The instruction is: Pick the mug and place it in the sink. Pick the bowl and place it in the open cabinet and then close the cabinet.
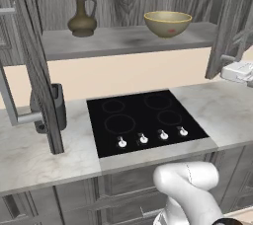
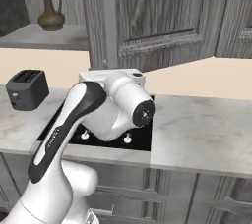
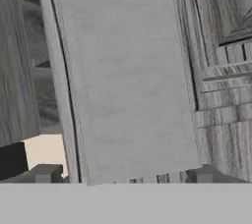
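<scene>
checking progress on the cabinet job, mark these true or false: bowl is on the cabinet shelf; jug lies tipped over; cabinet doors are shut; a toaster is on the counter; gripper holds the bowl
1. The bowl is on the cabinet shelf. True.
2. The jug lies tipped over. False: it stands upright on the shelf, left of the bowl.
3. The cabinet doors are shut. False: they stand open.
4. A toaster is on the counter. True.
5. The gripper holds the bowl. False: it is open, facing the edge of a cabinet door.
</scene>
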Robot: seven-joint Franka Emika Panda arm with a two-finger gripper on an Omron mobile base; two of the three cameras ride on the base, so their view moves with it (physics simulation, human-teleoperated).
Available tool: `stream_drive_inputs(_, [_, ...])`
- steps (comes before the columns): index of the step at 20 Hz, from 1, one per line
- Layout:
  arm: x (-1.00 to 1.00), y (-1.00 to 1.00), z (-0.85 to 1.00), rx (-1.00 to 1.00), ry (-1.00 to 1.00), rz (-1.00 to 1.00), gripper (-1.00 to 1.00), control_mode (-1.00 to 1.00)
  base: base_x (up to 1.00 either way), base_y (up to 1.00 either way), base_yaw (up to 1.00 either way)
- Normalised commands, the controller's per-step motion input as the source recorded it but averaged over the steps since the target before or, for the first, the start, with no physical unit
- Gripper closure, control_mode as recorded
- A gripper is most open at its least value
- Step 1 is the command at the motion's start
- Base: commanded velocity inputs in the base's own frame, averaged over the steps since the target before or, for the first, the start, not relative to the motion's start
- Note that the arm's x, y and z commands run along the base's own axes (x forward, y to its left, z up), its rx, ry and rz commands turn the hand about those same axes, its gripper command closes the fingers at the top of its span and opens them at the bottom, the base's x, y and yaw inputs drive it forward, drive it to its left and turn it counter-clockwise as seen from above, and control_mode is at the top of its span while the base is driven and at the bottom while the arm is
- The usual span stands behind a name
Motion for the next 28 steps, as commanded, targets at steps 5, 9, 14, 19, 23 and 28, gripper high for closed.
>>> stream_drive_inputs(5, [1.0,0.5,-0.21,-0.15,-0.04,-0.11,-1.0,-1.0,0.0,0.0,0.0])
stream_drive_inputs(9, [1.0,0.33,-0.19,-0.1,-0.07,-0.09,-1.0,-1.0,0.0,0.0,0.0])
stream_drive_inputs(14, [1.0,0.21,-0.18,-0.07,-0.1,-0.08,-1.0,-1.0,0.0,0.0,0.0])
stream_drive_inputs(19, [1.0,0.23,-0.2,-0.06,-0.09,-0.08,-1.0,-1.0,0.0,0.0,0.0])
stream_drive_inputs(23, [1.0,0.3,-0.26,-0.04,-0.07,-0.08,-1.0,-1.0,0.0,0.0,0.0])
stream_drive_inputs(28, [0.98,0.24,-0.15,-0.03,-0.07,-0.08,-1.0,-1.0,0.0,0.0,0.0])
